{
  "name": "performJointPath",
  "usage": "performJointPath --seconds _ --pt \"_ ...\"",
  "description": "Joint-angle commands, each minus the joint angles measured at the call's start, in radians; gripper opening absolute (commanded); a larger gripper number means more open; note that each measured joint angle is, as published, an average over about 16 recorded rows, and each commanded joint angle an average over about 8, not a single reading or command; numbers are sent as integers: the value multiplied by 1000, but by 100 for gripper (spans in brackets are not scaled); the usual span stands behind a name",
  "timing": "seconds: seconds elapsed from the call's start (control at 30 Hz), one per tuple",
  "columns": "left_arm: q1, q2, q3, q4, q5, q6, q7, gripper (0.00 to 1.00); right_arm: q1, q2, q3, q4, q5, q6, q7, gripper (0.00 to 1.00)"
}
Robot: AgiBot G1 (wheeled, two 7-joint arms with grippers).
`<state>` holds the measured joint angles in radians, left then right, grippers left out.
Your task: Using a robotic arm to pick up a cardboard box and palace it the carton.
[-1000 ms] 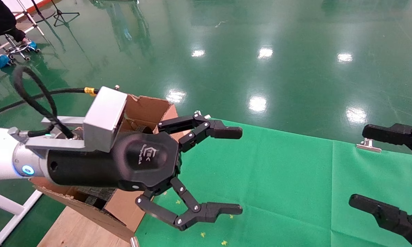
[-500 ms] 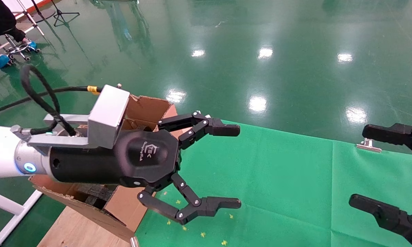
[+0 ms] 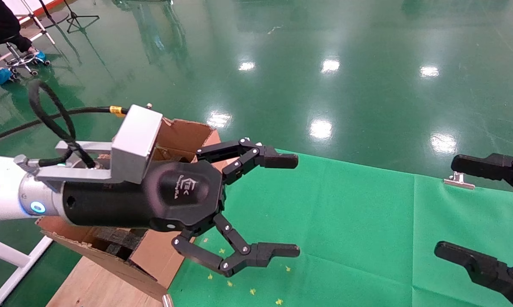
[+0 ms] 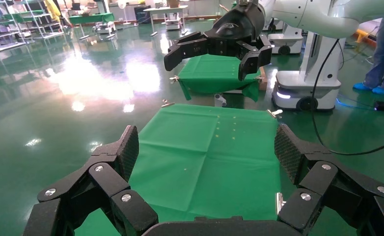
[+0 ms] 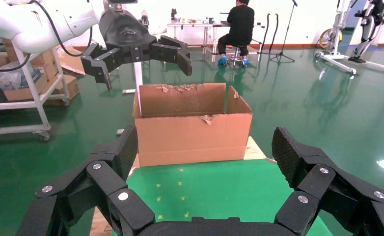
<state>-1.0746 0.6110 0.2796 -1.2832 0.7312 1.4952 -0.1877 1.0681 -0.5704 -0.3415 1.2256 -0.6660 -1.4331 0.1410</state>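
We see the green cloth point(image 3: 346, 221) spread bare over the table, and at its left end the carton point(image 5: 192, 125) standing with its torn flaps up. The cardboard box may be the carton itself or may already lie inside it — we cannot tell from our views. Our left gripper point(image 3: 297, 207) hangs above the cloth just beside the carton, fingers spread wide and holding nothing. Our right gripper point(image 3: 446, 207) waits at the far right edge, likewise spread and empty. The risk we judge greatest: the left arm's wrist sits over the carton's near flaps, so a low sweep could catch a flap and drag the carton off its board — or snag the cable point(image 3: 51, 115).
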Motion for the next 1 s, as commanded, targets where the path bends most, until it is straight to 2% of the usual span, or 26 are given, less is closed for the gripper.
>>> performJointPath --seconds 0.03,1.0 --pt "0 0 0 0 0 0 0 100 0 0 0 0 0 0 0 100" --pt "-2 0 1 2 2 0 0 100 0 0 0 0 0 0 0 100"
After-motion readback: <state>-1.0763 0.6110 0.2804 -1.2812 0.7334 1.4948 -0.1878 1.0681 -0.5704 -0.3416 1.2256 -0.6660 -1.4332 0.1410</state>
